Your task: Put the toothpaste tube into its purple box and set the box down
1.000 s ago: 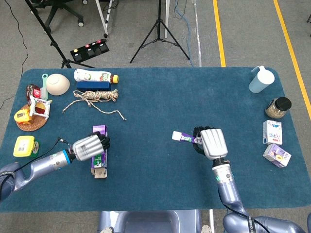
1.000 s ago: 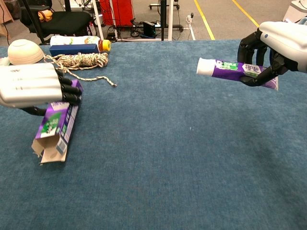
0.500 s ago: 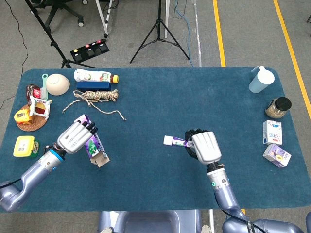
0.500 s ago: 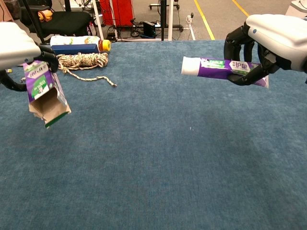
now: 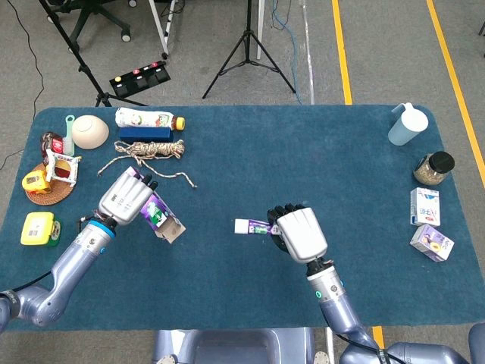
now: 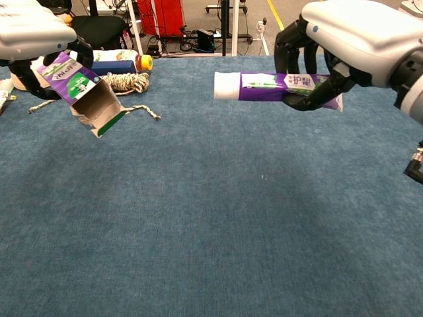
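My left hand [image 5: 125, 197] [image 6: 33, 30] grips the purple toothpaste box [image 5: 161, 215] [image 6: 84, 88] in the air above the table's left part. The box tilts with its open end down and to the right. My right hand [image 5: 301, 234] [image 6: 357, 39] holds the purple and white toothpaste tube [image 5: 252, 226] [image 6: 264, 86] level above the table's middle, its white cap pointing left at the box. A gap of bare table lies between the cap and the box's open end.
A rope [image 5: 150, 150], a bottle [image 5: 148, 119], a blue box [image 5: 144, 133] and a bowl [image 5: 89, 131] lie at the back left. A cup [image 5: 402, 125], a jar [image 5: 433, 168] and two small cartons [image 5: 427, 206] stand along the right edge. Small items sit at the far left [image 5: 50, 171].
My left hand lifted the box off the table and turned its open end to the right. My right hand carried the tube leftward, closer to the box.
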Tool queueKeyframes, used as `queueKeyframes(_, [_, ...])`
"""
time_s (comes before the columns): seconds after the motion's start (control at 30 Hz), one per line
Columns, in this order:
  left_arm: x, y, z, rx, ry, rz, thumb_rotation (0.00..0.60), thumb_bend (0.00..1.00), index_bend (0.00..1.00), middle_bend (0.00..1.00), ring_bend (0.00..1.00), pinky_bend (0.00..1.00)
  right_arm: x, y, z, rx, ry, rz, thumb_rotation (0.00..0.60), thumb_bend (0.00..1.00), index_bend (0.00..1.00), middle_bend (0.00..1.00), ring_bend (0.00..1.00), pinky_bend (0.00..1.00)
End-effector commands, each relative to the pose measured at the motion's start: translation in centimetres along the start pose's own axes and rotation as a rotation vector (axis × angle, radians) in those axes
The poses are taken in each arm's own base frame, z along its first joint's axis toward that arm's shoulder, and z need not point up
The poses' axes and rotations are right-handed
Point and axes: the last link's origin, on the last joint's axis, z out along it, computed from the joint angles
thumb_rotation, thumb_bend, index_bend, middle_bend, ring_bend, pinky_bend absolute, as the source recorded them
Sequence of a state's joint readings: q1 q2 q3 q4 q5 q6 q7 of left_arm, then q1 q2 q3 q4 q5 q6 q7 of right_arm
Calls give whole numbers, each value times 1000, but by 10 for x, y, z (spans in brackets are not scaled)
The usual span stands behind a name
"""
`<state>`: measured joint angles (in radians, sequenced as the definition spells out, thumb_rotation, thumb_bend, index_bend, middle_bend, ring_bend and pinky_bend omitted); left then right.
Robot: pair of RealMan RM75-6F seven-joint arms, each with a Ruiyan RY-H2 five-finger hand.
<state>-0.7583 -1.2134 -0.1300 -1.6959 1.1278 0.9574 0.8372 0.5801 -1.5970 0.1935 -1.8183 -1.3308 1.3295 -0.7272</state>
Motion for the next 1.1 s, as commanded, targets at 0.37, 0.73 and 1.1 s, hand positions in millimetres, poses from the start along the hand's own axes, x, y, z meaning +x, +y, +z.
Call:
queueKeyframes(0.37, [17, 29, 16, 6, -1, -176, 600, 319, 635, 550, 521, 740, 5, -28, 20, 14, 6, -10, 600, 522, 602, 622, 576, 632])
queueKeyframes(0.73, [25, 37, 32, 68, -62, -221, 600, 319, 635, 588, 554, 783, 14, -28, 22, 3, 15, -3, 600, 523, 607, 627, 582, 636])
queueKeyframes(1.1, [30, 54, 50, 97, -104, -244, 600, 319, 635, 588, 554, 783, 18, -44, 25, 25, 13, 29, 600, 524, 609, 630, 584, 639])
